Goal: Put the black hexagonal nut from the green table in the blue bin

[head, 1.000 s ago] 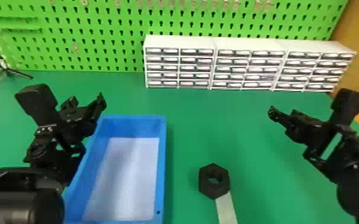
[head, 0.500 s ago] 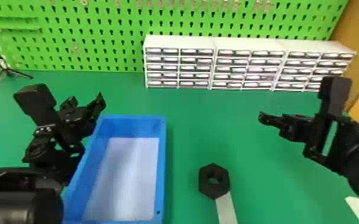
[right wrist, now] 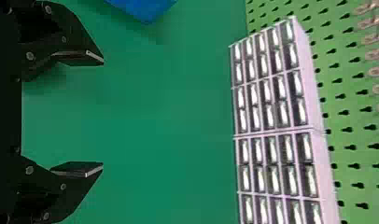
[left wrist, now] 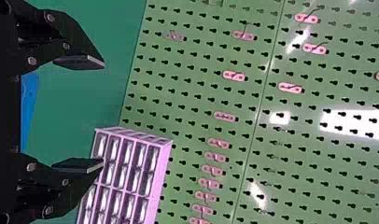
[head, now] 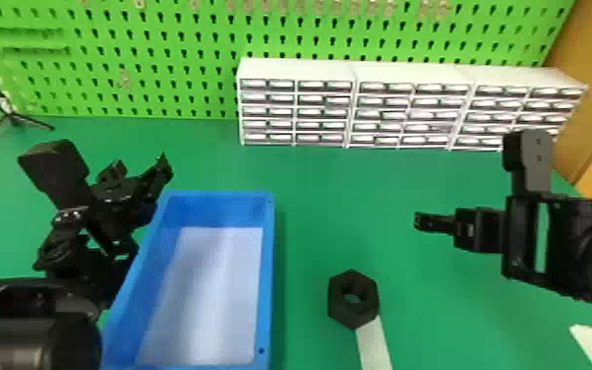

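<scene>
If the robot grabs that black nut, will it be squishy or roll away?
The black hexagonal nut looks rigid, with crisp edges, so probably not squishy. Its flat sides should discourage rolling, and lying hole-up, it seems unlikely to tip.

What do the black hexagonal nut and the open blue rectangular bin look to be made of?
Black hexagonal nut: probably matte plastic, given its even black with no metallic glint; coated metal can't be ruled out.
Open blue rectangular bin: likely smooth moulded plastic, judging by its uniformly coloured walls and rounded rim corners.
</scene>
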{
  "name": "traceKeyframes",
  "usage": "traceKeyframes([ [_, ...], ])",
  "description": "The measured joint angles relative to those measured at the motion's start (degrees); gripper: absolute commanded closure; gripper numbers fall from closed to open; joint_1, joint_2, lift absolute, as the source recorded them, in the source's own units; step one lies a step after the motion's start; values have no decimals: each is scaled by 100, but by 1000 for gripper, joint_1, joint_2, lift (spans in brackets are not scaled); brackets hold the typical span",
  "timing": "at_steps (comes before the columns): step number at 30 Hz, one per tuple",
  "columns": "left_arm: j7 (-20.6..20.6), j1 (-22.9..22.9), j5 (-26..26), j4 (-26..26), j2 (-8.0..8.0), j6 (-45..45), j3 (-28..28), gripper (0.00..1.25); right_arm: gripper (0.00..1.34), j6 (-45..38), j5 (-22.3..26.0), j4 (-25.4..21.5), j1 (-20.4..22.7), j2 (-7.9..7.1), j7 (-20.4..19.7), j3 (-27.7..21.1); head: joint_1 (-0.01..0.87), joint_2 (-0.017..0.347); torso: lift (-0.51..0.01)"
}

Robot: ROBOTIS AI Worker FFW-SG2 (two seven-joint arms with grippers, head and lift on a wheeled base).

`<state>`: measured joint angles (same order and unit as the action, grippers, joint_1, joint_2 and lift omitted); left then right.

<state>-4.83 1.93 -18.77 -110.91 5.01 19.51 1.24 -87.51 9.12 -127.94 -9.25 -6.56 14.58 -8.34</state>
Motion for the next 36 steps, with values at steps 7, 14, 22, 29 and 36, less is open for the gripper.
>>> traceKeyframes([
  [7, 36, 26, -48, -1, 0, 0, 49, 501, 466, -231, -71, -317, 17, -34, 0, 14, 692, 8, -97],
  [14, 86, 44, -87, -1, 1, 0, 103, 501, 466, -239, -2, -412, 106, -85, 0, 180, 692, 8, -97],
  [22, 123, 60, -109, -1, 7, 0, 138, 501, 466, -240, 148, -416, 221, -191, 1, 414, 692, 8, -97],
  [29, 123, 94, -155, -5, 7, 0, 152, 501, 466, -240, 147, -400, 260, -198, 0, 440, 692, 8, -97],
  [36, 123, 92, -162, -10, 4, 0, 166, 501, 466, -240, 139, -372, 271, -239, 0, 531, 692, 8, -97],
])
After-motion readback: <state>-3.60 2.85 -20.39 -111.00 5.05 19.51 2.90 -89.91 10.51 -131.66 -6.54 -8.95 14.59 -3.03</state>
